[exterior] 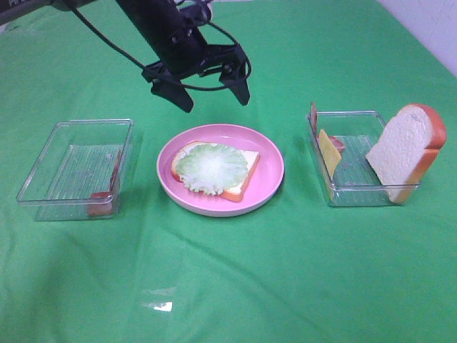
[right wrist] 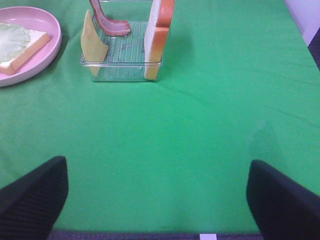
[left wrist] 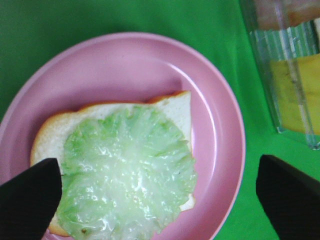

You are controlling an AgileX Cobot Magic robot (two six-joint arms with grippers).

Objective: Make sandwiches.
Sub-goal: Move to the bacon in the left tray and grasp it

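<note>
Green lettuce (exterior: 211, 168) on bread (exterior: 239, 187) | left tool (exterior: 213, 100) spread, clear above | right tool (right wrist: 157, 200) spread

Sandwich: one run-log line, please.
stack: lettuce on bread slice, pink plate | left gripper: open above plate | right gripper: open, empty | right tray: cheese, bacon, second slice

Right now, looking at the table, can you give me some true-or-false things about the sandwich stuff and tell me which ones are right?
1. The lettuce lies on a bread slice on the pink plate. True.
2. The left hand is holding the lettuce. False: it hangs open above the plate and holds nothing.
3. A second bread slice stands on its edge in the right tray. True.
4. The cheese slice is already on the plate. False: it leans inside the right tray.
</note>
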